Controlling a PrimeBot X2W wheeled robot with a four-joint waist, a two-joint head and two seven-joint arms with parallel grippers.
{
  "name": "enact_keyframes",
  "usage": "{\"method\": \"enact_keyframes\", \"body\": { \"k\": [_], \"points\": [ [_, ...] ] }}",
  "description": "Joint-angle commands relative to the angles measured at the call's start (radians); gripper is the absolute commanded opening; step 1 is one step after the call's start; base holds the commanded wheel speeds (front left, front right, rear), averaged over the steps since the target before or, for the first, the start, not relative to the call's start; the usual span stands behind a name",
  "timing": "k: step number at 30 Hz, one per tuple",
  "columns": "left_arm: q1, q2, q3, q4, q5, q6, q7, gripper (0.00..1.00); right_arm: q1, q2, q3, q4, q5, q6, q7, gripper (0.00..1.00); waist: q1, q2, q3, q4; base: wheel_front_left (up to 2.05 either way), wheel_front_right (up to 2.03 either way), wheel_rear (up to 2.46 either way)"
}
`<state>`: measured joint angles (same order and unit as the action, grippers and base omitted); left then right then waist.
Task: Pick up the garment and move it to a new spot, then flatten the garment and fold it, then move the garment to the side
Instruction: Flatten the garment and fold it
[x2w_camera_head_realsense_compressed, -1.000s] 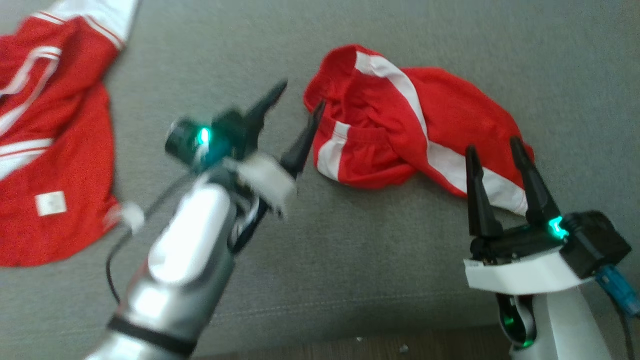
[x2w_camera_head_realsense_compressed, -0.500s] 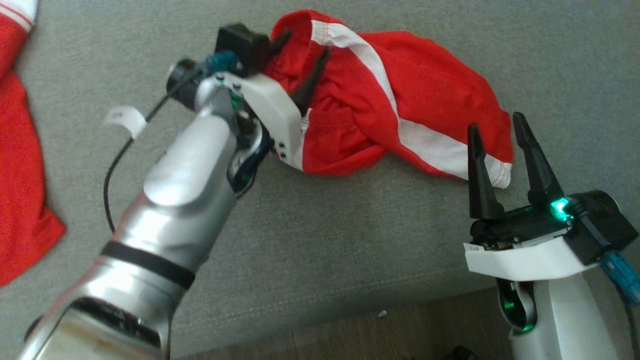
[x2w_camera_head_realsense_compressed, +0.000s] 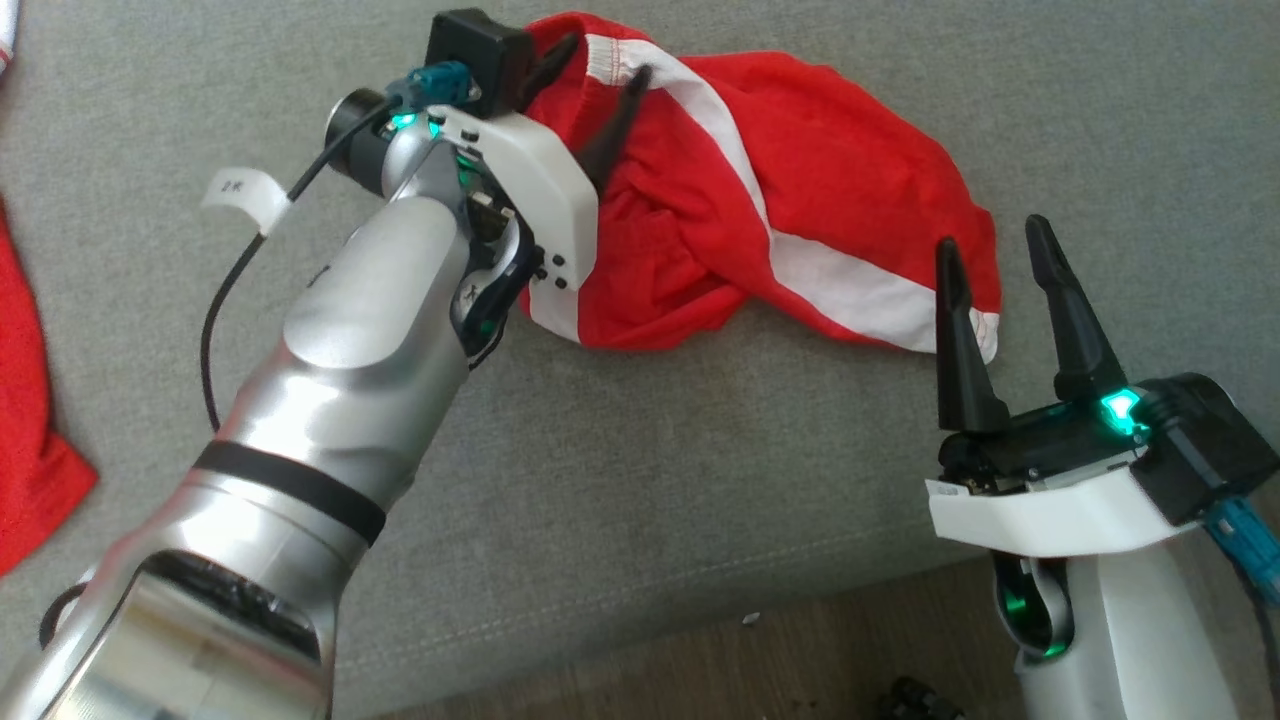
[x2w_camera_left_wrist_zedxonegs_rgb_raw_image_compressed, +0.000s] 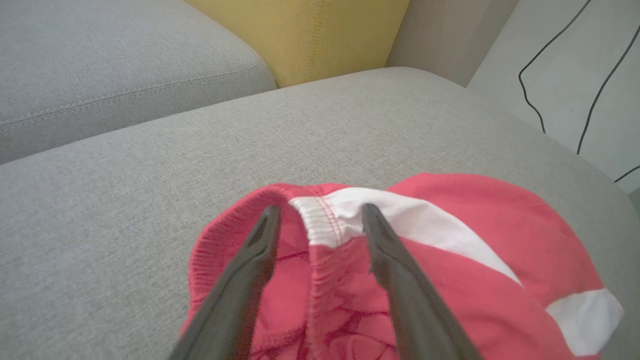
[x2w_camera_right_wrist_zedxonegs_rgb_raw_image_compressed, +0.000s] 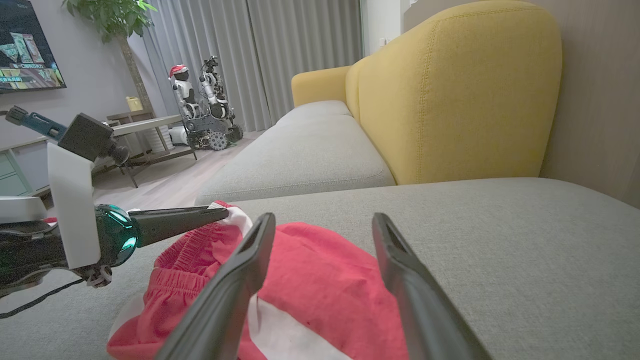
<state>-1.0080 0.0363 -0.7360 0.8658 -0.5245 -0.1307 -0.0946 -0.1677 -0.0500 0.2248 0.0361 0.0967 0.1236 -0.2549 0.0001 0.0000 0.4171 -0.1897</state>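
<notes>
Surface: a grey fabric sofa cushion (x2w_camera_head_realsense_compressed: 700, 480), with a yellow backrest (x2w_camera_right_wrist_zedxonegs_rgb_raw_image_compressed: 450, 90) behind it and a strip of wood floor (x2w_camera_head_realsense_compressed: 750, 670) at its front edge.
Garment: the red shorts (x2w_camera_head_realsense_compressed: 820, 180), with a white stripe (x2w_camera_head_realsense_compressed: 830, 280) down the side, lie crumpled in a heap on the far part of the cushion, between the two grippers.
Other cloth: a second red piece (x2w_camera_head_realsense_compressed: 30, 470) lies at the left edge of the head view, well apart from the shorts.
Left gripper: the left gripper (x2w_camera_left_wrist_zedxonegs_rgb_raw_image_compressed: 320, 209) has its fingers apart astride the gathered waistband (x2w_camera_left_wrist_zedxonegs_rgb_raw_image_compressed: 320, 230), with the fold standing between them and not yet pinched.
Right gripper: the right gripper (x2w_camera_head_realsense_compressed: 990, 234) stands wide and holds nothing, just in front of the white-hemmed end of the heap.
Handling: likely light, limp and thin. It should sag and unfurl once lifted, is not fragile, and a shallow pinch on one smooth layer may slip.
Where to hold: the elastic waistband looks best, since it is thicker and ridged. A second hold further along that band, or on a leg hem, would help spread it flat.
Containers: I can make out none, and the shorts lie loose on the cushion.
</notes>
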Motion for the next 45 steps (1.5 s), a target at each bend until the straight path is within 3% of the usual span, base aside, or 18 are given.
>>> {"method": "enact_keyframes", "body": {
  "k": [1, 2, 3, 9, 12, 18, 23, 27, 33, 41, 42, 44, 45],
  "points": [
    [-0.047, 0.014, 0.016, -0.023, -0.007, 0.000, -0.009, 0.35, -0.010, 0.000, 0.022, -0.033, 0.004, 0.007, -0.007, 1.00, -0.0001, 0.0000, 0.000, 0.000, 0.00, 0.00, 0.00],
    [-0.052, 0.014, 0.009, -0.020, -0.014, 0.000, -0.014, 0.05, -0.010, 0.000, 0.022, -0.033, 0.005, 0.007, -0.007, 1.00, -0.0001, 0.0000, 0.000, 0.000, 0.00, 0.00, 0.00],
    [-0.055, 0.014, 0.000, -0.018, -0.021, 0.000, -0.015, 0.00, -0.009, 0.000, 0.023, -0.032, 0.006, 0.007, -0.007, 1.00, -0.0001, 0.0000, -0.001, 0.000, 0.00, 0.00, 0.00],
    [-0.040, 0.018, -0.053, -0.047, -0.100, 0.000, -0.026, 0.00, -0.004, 0.000, 0.013, -0.027, 0.004, 0.007, -0.007, 1.00, -0.0001, 0.0000, -0.025, 0.015, 0.00, 0.00, 0.00],
    [0.000, 0.052, -0.064, -0.112, -0.149, 0.000, -0.051, 0.00, 0.001, 0.000, 0.010, -0.028, 0.005, 0.007, -0.007, 1.00, -0.0001, 0.0000, -0.045, 0.027, 0.00, 0.00, 0.00],
    [0.167, 0.216, -0.042, -0.347, -0.254, 0.003, -0.043, 0.00, 0.041, 0.000, -0.018, -0.007, 0.066, 0.007, -0.007, 1.00, -0.0001, 0.0000, -0.072, 0.078, 0.00, 0.00, 0.00],
    [0.333, 0.353, 0.004, -0.570, -0.301, 0.070, -0.025, 0.00, 0.068, 0.000, -0.054, 0.084, 0.134, 0.007, -0.007, 1.00, -0.0001, 0.0000, -0.079, 0.121, 0.00, 0.00, 0.00],
    [0.421, 0.415, 0.030, -0.689, -0.322, 0.125, -0.018, 0.00, 0.056, 0.000, -0.076, 0.199, 0.205, 0.007, -0.007, 1.00, -0.0001, 0.0000, -0.076, 0.149, 0.00, 0.00, 0.00],
    [0.467, 0.442, 0.036, -0.764, -0.325, 0.163, -0.013, 0.00, 0.014, 0.000, -0.047, 0.398, 0.267, 0.007, -0.007, 1.00, -0.0001, 0.0000, -0.070, 0.170, 0.00, 0.00, 0.00],
    [0.481, 0.455, 0.032, -0.793, -0.319, 0.183, -0.007, 0.00, -0.056, 0.000, -0.013, 0.521, 0.330, 0.007, -0.007, 1.00, -0.0001, 0.0000, -0.060, 0.169, 0.00, 0.00, 0.00],
    [0.481, 0.457, 0.031, -0.794, -0.318, 0.184, -0.005, 0.00, -0.062, 0.000, -0.004, 0.539, 0.342, 0.007, -0.007, 0.90, -0.0001, 0.0000, -0.060, 0.171, 0.00, 0.00, 0.00],
    [0.482, 0.458, 0.030, -0.798, -0.319, 0.187, -0.003, 0.00, -0.073, 0.000, 0.023, 0.567, 0.373, 0.007, -0.007, 0.38, -0.0001, 0.0000, -0.060, 0.172, 0.00, 0.00, 0.00],
    [0.482, 0.458, 0.030, -0.798, -0.319, 0.187, -0.003, 0.00, -0.073, 0.000, 0.023, 0.567, 0.373, 0.007, -0.007, 0.38, -0.0001, 0.0000, -0.060, 0.172, 0.00, 0.00, 0.00]
  ]
}}
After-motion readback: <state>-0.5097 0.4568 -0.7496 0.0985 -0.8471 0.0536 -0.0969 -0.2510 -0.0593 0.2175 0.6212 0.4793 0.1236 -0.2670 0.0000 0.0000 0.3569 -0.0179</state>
